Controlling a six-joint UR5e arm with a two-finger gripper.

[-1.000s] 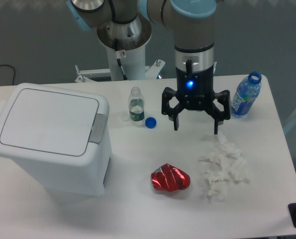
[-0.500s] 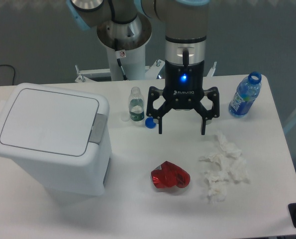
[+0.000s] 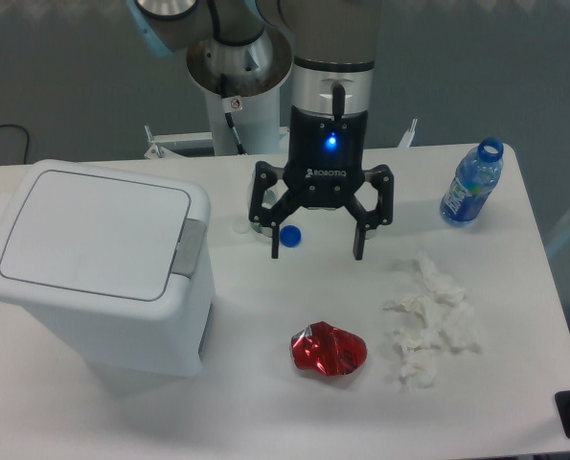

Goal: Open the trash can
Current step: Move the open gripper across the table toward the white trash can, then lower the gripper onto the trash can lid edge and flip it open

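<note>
While the trash can [image 3: 98,264] sits shut at the left end of the table [image 3: 514,383], the gripper [image 3: 315,255] hangs over the middle with its fingers spread wide and nothing between them, just in front of a small clear bottle [image 3: 256,217] and a blue cap [image 3: 289,235]. It looks like the approach stage. Next, I reckon, it must reach the grey push-button [image 3: 190,246] on the rim and press down.

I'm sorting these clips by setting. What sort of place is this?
Probably a robotics lab: an arm with an open gripper over a white table, where a trash can and crumpled tissue are laid out.
</note>
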